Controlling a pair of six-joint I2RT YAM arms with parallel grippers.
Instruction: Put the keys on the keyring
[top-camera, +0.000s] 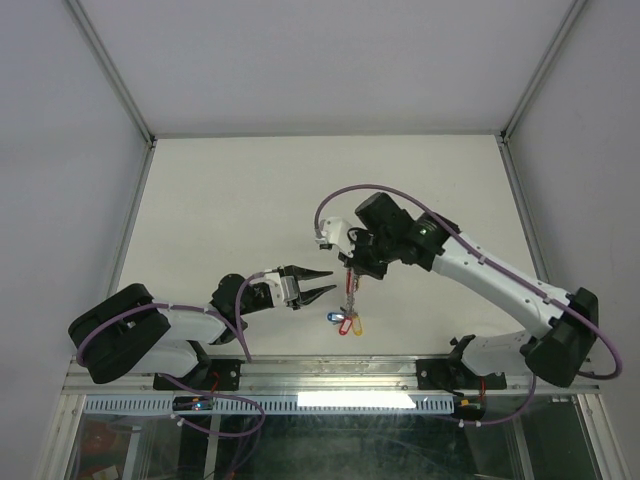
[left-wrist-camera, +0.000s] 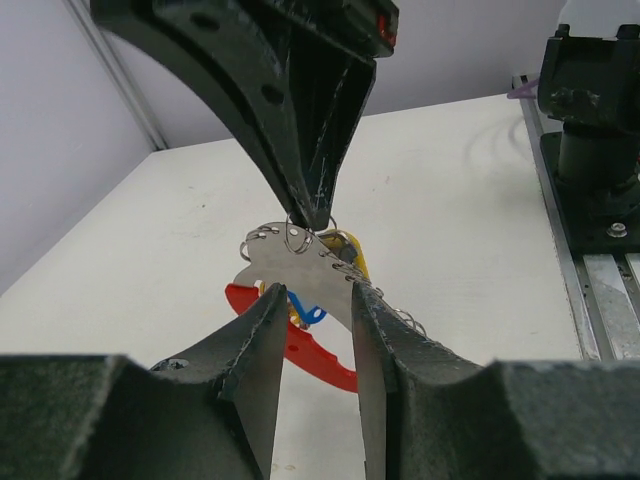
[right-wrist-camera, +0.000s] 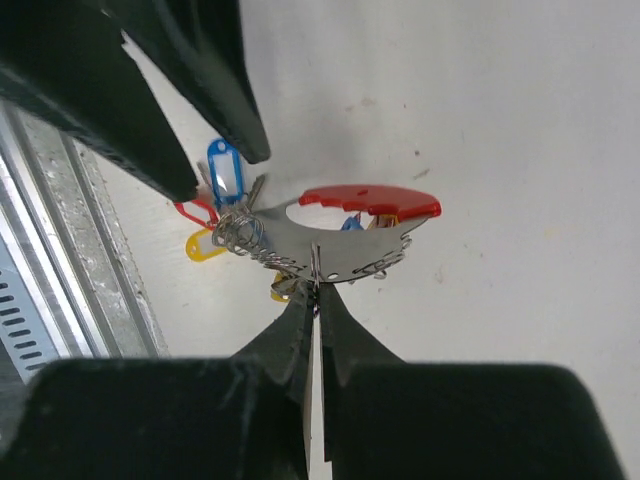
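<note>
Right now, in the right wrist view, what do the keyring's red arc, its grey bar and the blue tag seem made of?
The red arc looks like plastic: even colour, smooth, soft sheen. The grey bar is probably metal: thin, silvery, dull reflections, small holes carrying wire rings. The blue tag seems plastic too: glossy frame around a pale label window.

Left gripper (top-camera: 331, 281) jaws parted (pointing right); right gripper (right-wrist-camera: 316, 295) pinched closed, seemingly pointing downward
</note>
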